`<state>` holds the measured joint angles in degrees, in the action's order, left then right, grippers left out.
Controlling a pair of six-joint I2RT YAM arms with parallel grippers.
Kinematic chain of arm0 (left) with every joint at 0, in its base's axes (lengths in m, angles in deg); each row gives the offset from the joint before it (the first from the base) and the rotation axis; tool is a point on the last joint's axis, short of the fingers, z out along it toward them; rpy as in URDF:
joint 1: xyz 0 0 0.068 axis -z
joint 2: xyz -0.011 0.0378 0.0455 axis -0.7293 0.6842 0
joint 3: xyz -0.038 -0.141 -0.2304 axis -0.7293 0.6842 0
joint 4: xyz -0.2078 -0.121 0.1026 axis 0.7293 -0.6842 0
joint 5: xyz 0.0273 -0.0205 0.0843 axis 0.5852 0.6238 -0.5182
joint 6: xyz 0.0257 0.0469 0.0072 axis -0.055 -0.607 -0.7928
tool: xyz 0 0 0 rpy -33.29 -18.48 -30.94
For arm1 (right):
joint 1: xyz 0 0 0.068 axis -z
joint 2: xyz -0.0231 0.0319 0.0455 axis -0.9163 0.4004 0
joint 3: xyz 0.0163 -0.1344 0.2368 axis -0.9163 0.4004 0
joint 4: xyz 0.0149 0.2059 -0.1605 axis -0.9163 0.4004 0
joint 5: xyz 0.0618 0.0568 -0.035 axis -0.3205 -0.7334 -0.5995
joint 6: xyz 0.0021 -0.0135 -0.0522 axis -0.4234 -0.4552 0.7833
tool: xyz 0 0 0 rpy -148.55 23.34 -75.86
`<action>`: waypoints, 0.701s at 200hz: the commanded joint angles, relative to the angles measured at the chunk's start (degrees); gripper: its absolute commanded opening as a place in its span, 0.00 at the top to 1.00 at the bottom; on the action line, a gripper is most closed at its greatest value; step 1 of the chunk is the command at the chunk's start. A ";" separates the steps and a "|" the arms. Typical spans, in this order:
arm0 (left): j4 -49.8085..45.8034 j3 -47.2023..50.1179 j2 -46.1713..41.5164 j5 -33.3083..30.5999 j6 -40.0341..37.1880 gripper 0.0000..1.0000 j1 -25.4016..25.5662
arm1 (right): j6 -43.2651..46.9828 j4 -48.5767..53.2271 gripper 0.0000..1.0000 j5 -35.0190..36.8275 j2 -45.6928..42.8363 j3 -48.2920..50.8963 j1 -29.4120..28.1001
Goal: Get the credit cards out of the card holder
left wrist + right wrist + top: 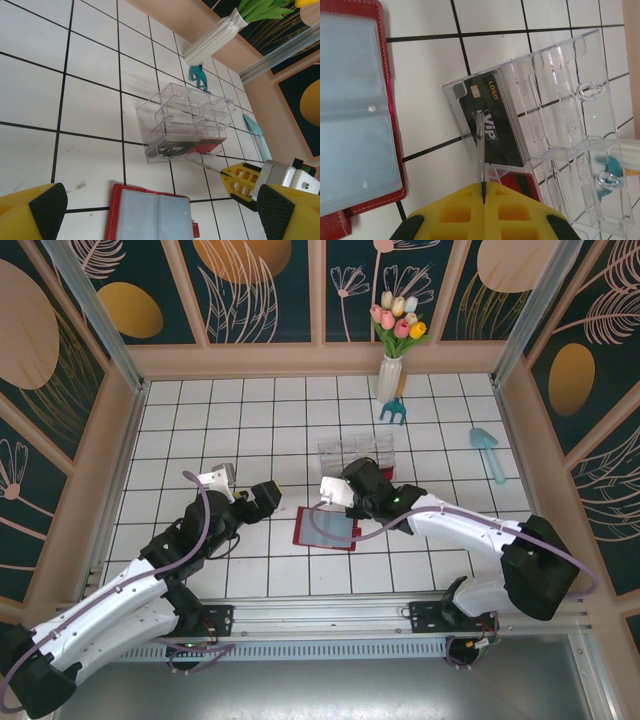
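Observation:
The card holder (pixel 325 529) lies open on the tiles, red-edged with grey sleeves, also seen from the left wrist (pixel 150 217) and the right wrist (pixel 355 115). My right gripper (pixel 484 186) is shut on a thin pale card (pixel 480 150) seen edge-on. The card's far end reaches over a black card stack (pixel 492 120) in the clear box (pixel 560 115). From above, this gripper (pixel 355 480) sits at the box's near edge. My left gripper (pixel 160 215) is open and holds nothing, hovering left of the card holder (pixel 268 495).
The clear compartment box (pixel 357 455) also holds a red card (pixel 207 146). A white vase of tulips (pixel 392 370), a teal rake (pixel 393 412) and a teal shovel (pixel 488 452) stand behind and to the right. Walls enclose the tiled floor.

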<state>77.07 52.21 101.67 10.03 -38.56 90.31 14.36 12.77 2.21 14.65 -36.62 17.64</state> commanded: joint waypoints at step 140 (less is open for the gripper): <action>-1.32 1.32 -1.24 -0.82 -0.46 0.01 -0.24 | 15.37 -2.86 1.00 -3.92 10.12 -8.03 0.60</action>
<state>76.28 52.93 100.95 9.92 -38.54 90.31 28.15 11.24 0.01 23.57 -42.92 17.69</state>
